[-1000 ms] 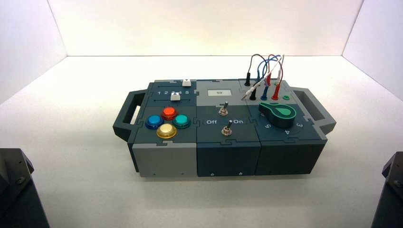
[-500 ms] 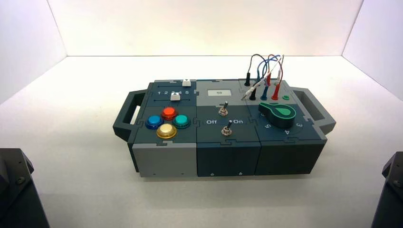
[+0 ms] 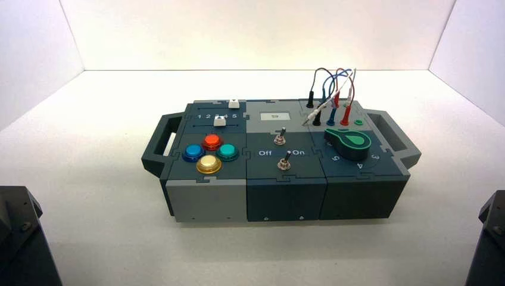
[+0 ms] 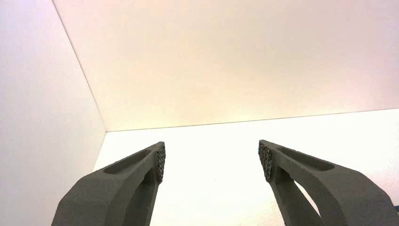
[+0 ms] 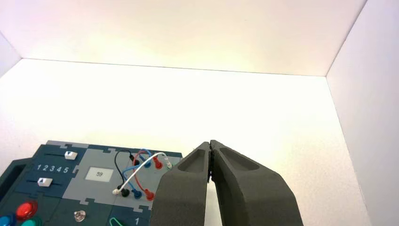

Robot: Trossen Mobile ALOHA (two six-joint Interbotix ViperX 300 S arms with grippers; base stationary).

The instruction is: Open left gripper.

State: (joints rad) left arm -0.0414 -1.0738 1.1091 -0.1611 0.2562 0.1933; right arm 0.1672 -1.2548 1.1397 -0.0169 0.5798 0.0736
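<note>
My left gripper (image 4: 211, 157) is open wide and empty in its wrist view, pointing at bare white floor and wall; the box is out of that view. My right gripper (image 5: 210, 149) is shut with nothing in it, parked short of the box's wire end. The box (image 3: 280, 196) stands mid-table in the high view, with four coloured buttons (image 3: 209, 152), two white sliders (image 3: 221, 121), two toggle switches (image 3: 284, 161), a green knob (image 3: 348, 142) and wires (image 3: 331, 89). Both arms are parked at the near corners, the left arm (image 3: 21, 238) and the right arm (image 3: 489, 238).
White walls close the table on the left, back and right. The box has a handle at each end, the left one (image 3: 161, 140) and the right one (image 3: 393, 138). In the right wrist view, the box's small display (image 5: 99, 174) reads 59.
</note>
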